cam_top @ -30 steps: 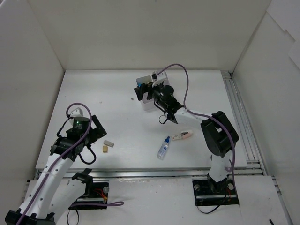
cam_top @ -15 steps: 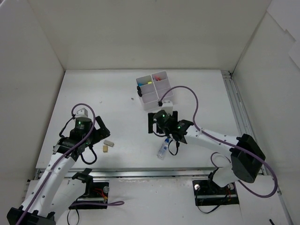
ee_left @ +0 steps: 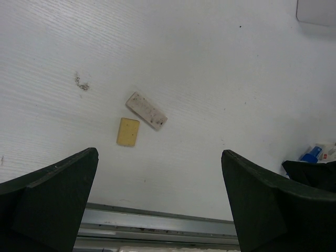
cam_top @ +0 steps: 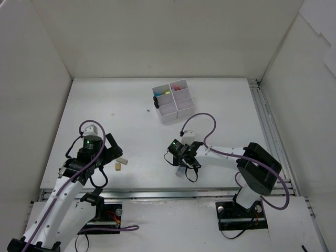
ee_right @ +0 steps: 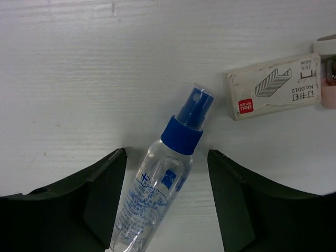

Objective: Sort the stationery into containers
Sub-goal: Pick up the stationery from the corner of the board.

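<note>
Bottle (ee_right: 157,184) base cut off, lies btwn right pincer (ee_right: 167,153) fingers, parted; left pincer (ee_left: 160,153) wide.

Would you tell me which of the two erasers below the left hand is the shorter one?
The beige eraser: it is short and almost square, whereas the white eraser beside it is long and speckled.
</note>
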You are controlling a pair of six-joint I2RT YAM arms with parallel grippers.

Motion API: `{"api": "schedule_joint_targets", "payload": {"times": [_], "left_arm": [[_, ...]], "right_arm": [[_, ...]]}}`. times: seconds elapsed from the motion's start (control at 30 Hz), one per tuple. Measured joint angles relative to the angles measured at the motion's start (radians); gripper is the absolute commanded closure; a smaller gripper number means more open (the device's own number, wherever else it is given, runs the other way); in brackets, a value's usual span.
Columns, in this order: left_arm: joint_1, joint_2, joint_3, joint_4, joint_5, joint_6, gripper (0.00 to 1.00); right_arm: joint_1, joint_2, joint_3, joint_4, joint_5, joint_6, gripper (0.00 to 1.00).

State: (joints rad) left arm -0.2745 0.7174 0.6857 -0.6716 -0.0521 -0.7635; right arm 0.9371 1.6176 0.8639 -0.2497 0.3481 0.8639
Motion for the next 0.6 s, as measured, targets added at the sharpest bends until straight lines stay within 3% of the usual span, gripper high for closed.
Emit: {"api": "schedule_joint_targets", "payload": {"times": [0.07,0.1,0.2,0.43,0.6], "left_arm": [[0.000,-0.013,-0.002,-0.003,-0.003,-0.005,0.01],[0.000,-0.021,-0.006,-0.003,-0.006,-0.008,0.01],[0.000,-0.039,-0.014,-0.011,-0.013,-0.017,0.01],[0.000,-0.036,-0.014,-0.011,-0.027,-0.026,0.01],[0.000,0.010,-0.014,-0.010,-0.027,-0.026,0.01]], "right_arm": [[0.001,0.003,-0.008,-0.002,-0.008,0.020,0.57],[0.003,0.003,-0.010,-0.001,-0.010,0.027,0.74],[0.013,0.002,-0.009,0.002,0.002,0.032,0.90],[0.019,-0.026,0.095,0.009,0.083,-0.102,1.00],[-0.086,-0.122,0.111,0.332,0.118,-0.320,1.00]]}}
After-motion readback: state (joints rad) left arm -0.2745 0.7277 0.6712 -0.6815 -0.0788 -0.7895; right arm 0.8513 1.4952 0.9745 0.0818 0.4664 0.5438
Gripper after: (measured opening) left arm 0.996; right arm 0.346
